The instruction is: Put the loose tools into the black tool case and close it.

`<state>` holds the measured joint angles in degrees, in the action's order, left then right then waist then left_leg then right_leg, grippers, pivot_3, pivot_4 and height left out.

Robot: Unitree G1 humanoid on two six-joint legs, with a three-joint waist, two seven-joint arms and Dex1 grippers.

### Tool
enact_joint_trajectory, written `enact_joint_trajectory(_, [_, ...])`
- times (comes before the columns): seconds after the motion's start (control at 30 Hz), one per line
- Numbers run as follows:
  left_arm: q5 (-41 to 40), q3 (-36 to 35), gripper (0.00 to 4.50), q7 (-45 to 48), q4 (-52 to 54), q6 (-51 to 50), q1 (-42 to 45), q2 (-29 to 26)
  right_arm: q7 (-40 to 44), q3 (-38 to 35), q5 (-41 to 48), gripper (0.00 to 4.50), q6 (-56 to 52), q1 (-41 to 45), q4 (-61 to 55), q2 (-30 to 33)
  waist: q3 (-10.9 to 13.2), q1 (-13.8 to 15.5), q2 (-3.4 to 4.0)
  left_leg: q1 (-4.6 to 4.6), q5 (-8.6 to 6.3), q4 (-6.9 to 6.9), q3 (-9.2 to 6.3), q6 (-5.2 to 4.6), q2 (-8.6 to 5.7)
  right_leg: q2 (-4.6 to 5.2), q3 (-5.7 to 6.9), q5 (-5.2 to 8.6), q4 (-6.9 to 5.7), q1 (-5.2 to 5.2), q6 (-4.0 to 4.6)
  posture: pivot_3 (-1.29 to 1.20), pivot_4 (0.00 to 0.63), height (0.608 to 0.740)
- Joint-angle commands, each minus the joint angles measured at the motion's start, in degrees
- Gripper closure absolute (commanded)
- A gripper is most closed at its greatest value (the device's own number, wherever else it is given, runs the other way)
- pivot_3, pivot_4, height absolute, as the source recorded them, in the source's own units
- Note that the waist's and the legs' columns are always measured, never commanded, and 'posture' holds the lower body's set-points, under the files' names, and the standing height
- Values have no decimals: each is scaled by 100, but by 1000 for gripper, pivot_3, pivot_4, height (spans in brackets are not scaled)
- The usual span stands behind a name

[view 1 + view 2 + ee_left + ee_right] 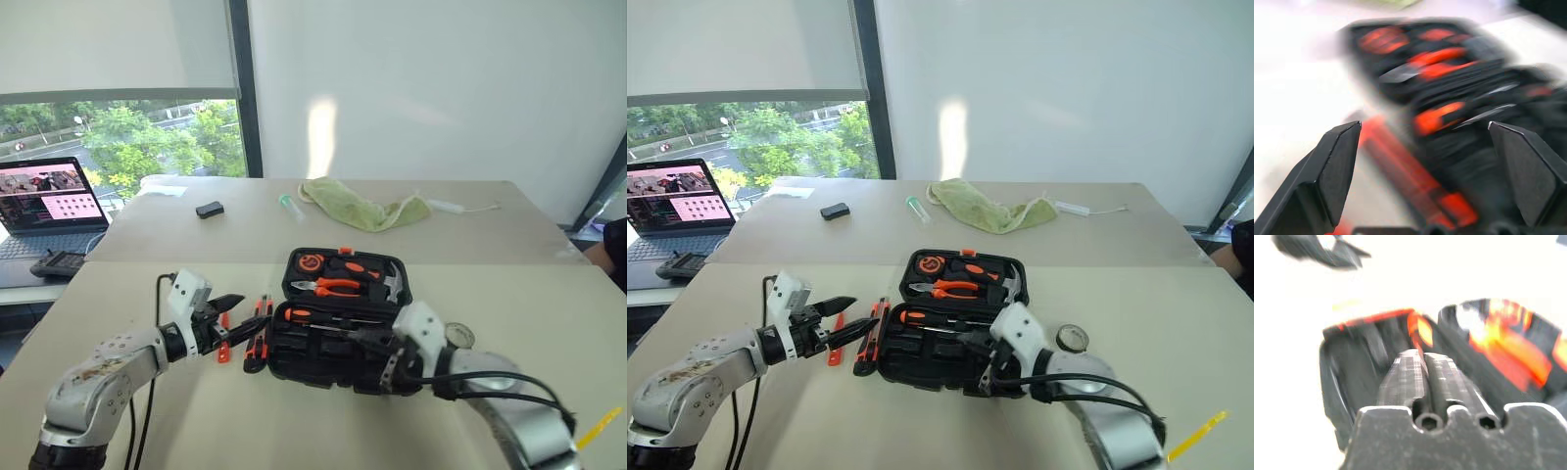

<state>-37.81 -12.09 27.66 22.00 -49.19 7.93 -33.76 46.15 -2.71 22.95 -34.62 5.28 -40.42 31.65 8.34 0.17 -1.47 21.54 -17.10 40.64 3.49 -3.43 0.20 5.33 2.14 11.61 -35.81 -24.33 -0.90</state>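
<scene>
Right gripper (377, 345) nearest, low over the near half of the black tool case (338, 318), fingers nearly together, holding nothing. Case lies open on the table (549, 304), hinge crosswise. One utility knife lies just left of it, pointing away. Left gripper (245, 313) level, jaws wide, empty, above the knife.

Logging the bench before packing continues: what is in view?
tool case: one, black, open on near table
utility knife: one, orange-black, table left of case
tester screwdriver: one, slim orange, left of that
tape roll: one, dark, table right of case
pliers: one, orange-handled, case lid
hammer: one, small, case lid
cloth: one, green, far table
block: one, black, far table
laptop: one, open, far left
left end effector: one, black, open, by the utility knife
right end effector: one, black, shut, over the case
</scene>
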Motion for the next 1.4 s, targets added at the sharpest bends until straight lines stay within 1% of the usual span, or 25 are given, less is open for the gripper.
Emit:
enact_joint_trajectory(0.03, [373,-412,0,-1338,543,-803,-144,175,436,-580,966,2752,-256,21,-606,471,2,28,-3,0,-2,0,-4,0,0,3,3,0,4,2,0,0,150,740])
enact_joint_trajectory(0.1, [442,-464,0,-1815,878,-1294,-293,312,570,-851,1314,2054,-340,49,-707,771,3,48,-1,4,-5,0,-6,0,-1,6,4,0,7,-2,1,0,150,740])
enact_joint_trajectory(0.17, [489,-393,0,-2067,1005,-1593,-362,473,645,-1025,1579,1434,-380,60,-728,1005,4,56,-3,9,-9,-1,-6,-3,-1,34,1,1,10,-2,0,0,150,740])
enact_joint_trajectory(0.2, [535,-264,0,-2129,1012,-1691,-412,526,722,-1111,1675,914,-364,41,-735,1138,4,69,-3,10,-10,-1,-8,-2,0,42,1,1,12,-1,0,0,150,740])
enact_joint_trajectory(0.23, [593,-143,0,-2164,975,-1714,-453,587,795,-1178,1679,822,-256,3,-747,1246,5,84,-4,12,-9,-1,-12,-2,-1,49,2,1,14,1,1,0,150,740])
enact_joint_trajectory(0.37, [696,69,0,-2178,780,-1710,-421,793,889,-1281,1762,822,-137,-131,-731,1515,3,129,-1,7,-9,-1,-15,-3,-9,67,3,3,14,8,4,0,150,740])
enact_joint_trajectory(0.47, [531,12,0,-2146,841,-1665,-355,1135,931,-1425,1861,822,-115,-291,-772,1663,-1,142,6,8,-9,-1,-14,-4,-13,71,2,4,14,8,6,0,150,740])
enact_joint_trajectory(0.63, [587,86,0,-2070,764,-1593,-269,1276,864,-1467,1766,822,26,-478,-784,1790,-3,201,9,9,-10,-1,-14,-9,-20,74,5,5,14,8,5,0,150,740])
enact_joint_trajectory(0.83, [693,238,0,-1888,731,-1264,-120,1256,763,-1486,1722,822,122,-636,-813,1836,-2,233,9,18,-8,0,-14,-18,-26,75,15,5,25,9,4,0,150,740])
enact_joint_trajectory(0.9, [546,134,0,-1814,804,-1086,18,1430,743,-1477,1691,822,164,-693,-828,1843,-2,232,8,22,-8,0,-15,-20,-26,75,15,4,29,8,3,0,150,740])
enact_joint_trajectory(1.0, [335,86,0,-1757,862,-1229,313,1573,689,-1471,1676,822,201,-730,-839,1846,1,226,2,43,-5,1,-18,-26,-24,74,15,1,54,5,-2,0,150,740])
enact_joint_trajectory(1.03, [339,118,0,-1759,861,-1300,376,1567,675,-1475,1667,822,216,-743,-842,1851,2,226,2,50,-4,2,-22,-27,-24,73,16,-4,62,4,-7,0,150,740])
enact_joint_trajectory(1.13, [710,286,0,-2099,685,-1583,529,1431,634,-1510,1662,822,241,-799,-870,1867,2,215,2,52,-5,2,-23,-30,-26,66,17,-7,70,6,-13,0,150,740])
enact_joint_trajectory(1.2, [912,291,0,-2304,614,-1693,551,1383,609,-1550,1681,822,242,-853,-899,1883,2,184,2,52,-8,2,-22,-34,-28,43,17,-10,70,6,-17,0,150,740])
enact_joint_trajectory(1.4, [1156,407,0,-2418,626,-1908,308,1336,604,-1698,1749,822,241,-995,-948,1940,3,199,0,55,-11,2,-22,-37,-25,36,13,-11,78,5,-19,0,150,740])
